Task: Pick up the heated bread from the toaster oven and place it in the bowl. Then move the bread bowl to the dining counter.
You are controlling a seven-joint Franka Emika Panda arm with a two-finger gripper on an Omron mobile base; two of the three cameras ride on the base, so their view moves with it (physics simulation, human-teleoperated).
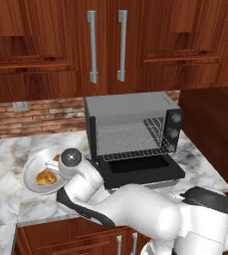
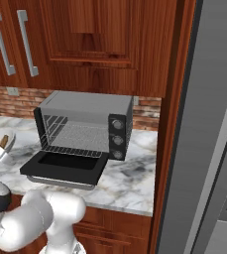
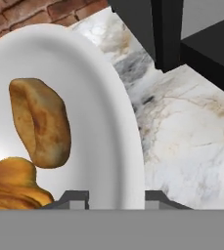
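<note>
Gleaming marble counter (image 1: 200, 167) below wooden cabinets (image 1: 105, 45)

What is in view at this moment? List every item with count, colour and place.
Wide shallow white bowl: one, on the marble counter left of the oven.
Golden-yellow lumpy pastry: one, in the bowl.
Darker brown rounder bun: one, in the bowl beside the pastry.
Boxy grey toaster oven: one, black door dropped open, rack bare.
Grey-white marble counter: one, under oven and bowl.
Reddish wood cabinets: above the counter.
Brick backsplash: behind the counter.
Gripper: dark fingers at the bowl's rim.
</note>
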